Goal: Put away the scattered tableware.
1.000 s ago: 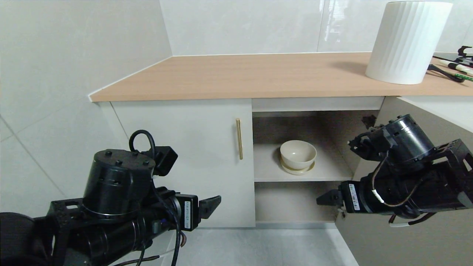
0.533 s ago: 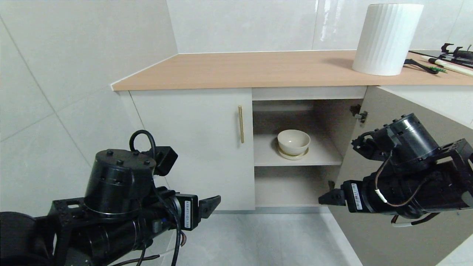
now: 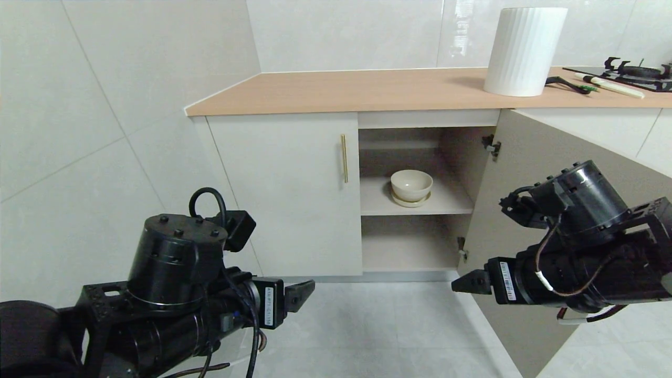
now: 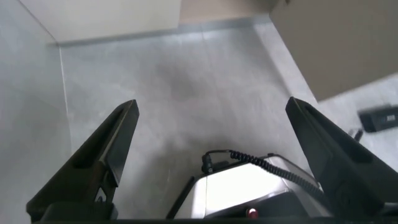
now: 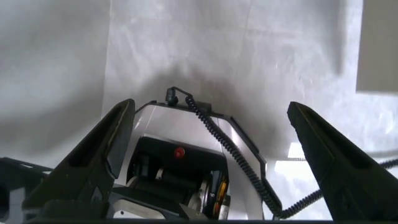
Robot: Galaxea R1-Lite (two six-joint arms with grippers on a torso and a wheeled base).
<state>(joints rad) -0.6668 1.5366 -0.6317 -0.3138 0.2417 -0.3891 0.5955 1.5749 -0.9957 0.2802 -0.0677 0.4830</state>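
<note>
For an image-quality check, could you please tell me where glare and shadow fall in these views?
Head view: glare streaks the wall tiles; the white ribbed cylinder shadows the countertop to its left; the cabinet shelf is dim, the bowl readable. Right wrist view: a bright patch on the floor.

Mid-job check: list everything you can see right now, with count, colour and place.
bowl: one, cream, on the plate, upper shelf of the open cabinet
plate: one, cream, under the bowl
shelf: one, pale, inside the cabinet
closed door: one, white, left of the opening
handle: one, gold, on the closed door
open door: one, beige inside, swung out on the right
countertop: one, wood-coloured, above the cabinet
ribbed container: one, white, on the countertop
utensils: about three, black, green, white, beside the container
left gripper: one, black, open, above the floor
right gripper: one, black, open, by the open door
</note>
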